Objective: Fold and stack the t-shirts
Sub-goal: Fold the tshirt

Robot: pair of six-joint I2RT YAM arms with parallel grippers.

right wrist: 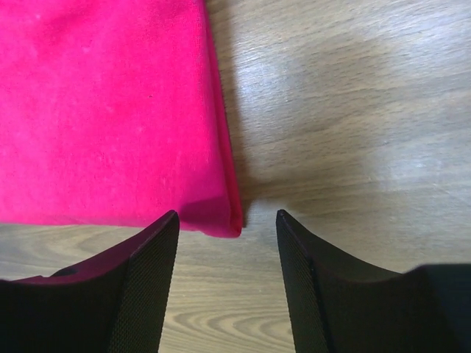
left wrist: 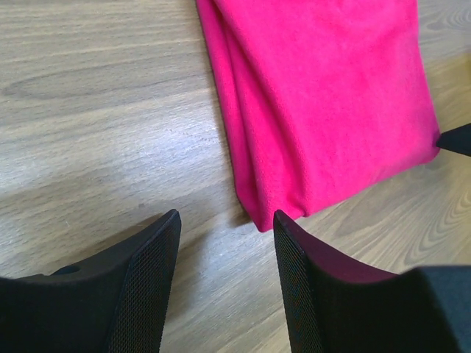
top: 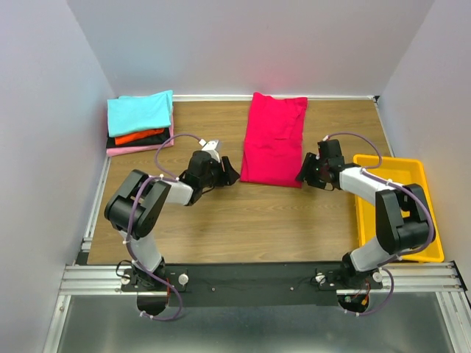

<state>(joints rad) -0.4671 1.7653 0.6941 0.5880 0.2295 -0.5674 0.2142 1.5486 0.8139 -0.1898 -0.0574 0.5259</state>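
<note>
You have no text, label, brand, number or sign to read in any of the three views. The crimson t-shirt (top: 274, 140), lying just ahead of the left gripper (left wrist: 224, 217) and the right gripper (right wrist: 228, 217), shows plain cloth only. The folded t-shirts (top: 140, 121) far off to the left gripper's side and the yellow bin (top: 366, 213) behind the right gripper show no lettering you could make out.
</note>
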